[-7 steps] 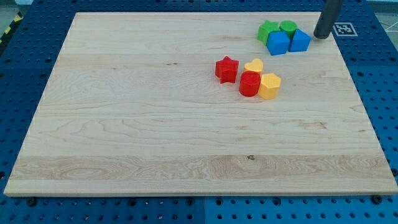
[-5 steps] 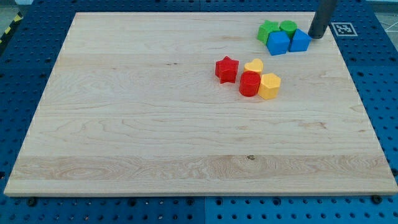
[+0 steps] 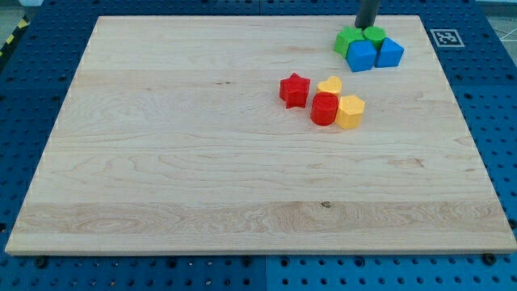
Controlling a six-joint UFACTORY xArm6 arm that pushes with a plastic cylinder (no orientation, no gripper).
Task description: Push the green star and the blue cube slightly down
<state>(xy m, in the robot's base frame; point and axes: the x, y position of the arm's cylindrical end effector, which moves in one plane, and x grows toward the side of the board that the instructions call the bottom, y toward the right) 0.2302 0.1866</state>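
Observation:
The green star [image 3: 347,39] sits near the board's top right, touching a blue cube [image 3: 362,56] just below it. A green round block [image 3: 374,35] and a second blue block [image 3: 389,52] touch them on the right, making a tight cluster. My tip [image 3: 365,26] stands at the view's top, just above the gap between the green star and the green round block, very close to both.
A red star [image 3: 295,90], a yellow heart [image 3: 329,86], a red cylinder [image 3: 324,108] and a yellow hexagon block [image 3: 350,111] form a group below and left of the cluster. The wooden board's top edge [image 3: 242,18] runs just behind my tip.
My tip has moved left along the top edge, from right of the second blue block to above the green blocks. No block has moved.

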